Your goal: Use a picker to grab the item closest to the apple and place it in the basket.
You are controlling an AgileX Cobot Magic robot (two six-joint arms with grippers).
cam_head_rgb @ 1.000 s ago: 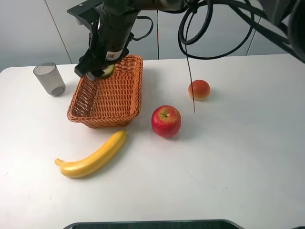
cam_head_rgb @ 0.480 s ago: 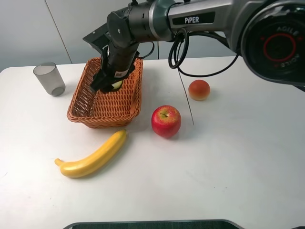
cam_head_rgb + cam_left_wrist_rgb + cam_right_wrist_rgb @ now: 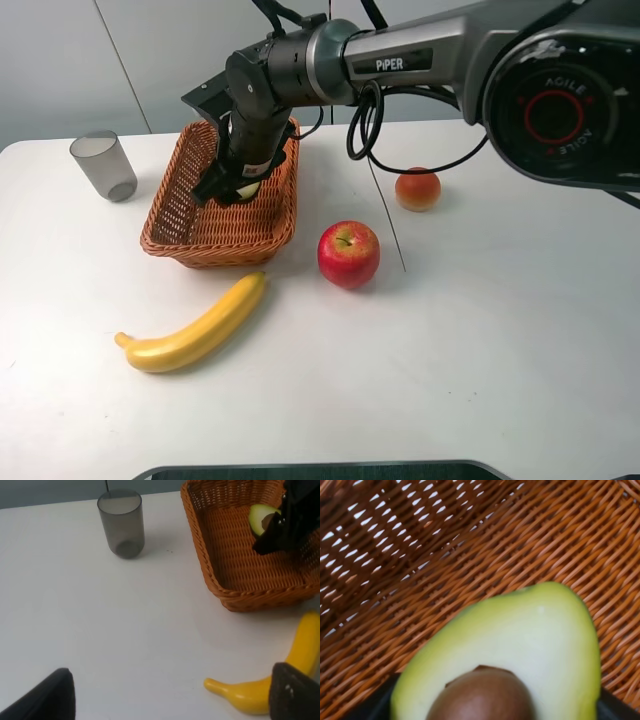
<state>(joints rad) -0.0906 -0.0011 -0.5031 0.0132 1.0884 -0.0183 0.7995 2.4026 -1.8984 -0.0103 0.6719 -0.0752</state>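
Note:
A halved avocado (image 3: 247, 189) with its brown pit (image 3: 480, 695) showing hangs low inside the woven orange basket (image 3: 220, 250), with my right gripper (image 3: 235, 185) shut on it. The right arm reaches across the middle to the basket on the left. In the right wrist view the avocado (image 3: 520, 645) fills the frame just above the wicker floor (image 3: 470, 545). The left wrist view also shows the avocado (image 3: 262, 517) held in the basket (image 3: 250, 597). The red apple (image 3: 348, 253) stands to the right of the basket. My left gripper (image 3: 172, 700) is open over bare table and holds nothing.
A yellow banana (image 3: 195, 328) lies in front of the basket. A grey cup (image 3: 104, 165) stands to its left. A small orange-red fruit (image 3: 417, 188) sits behind the apple on the right. A thin black cable (image 3: 385, 210) hangs down beside the apple.
My right gripper has come down from above the basket's far rim into the basket, carrying the avocado half with it. The other objects have not moved.

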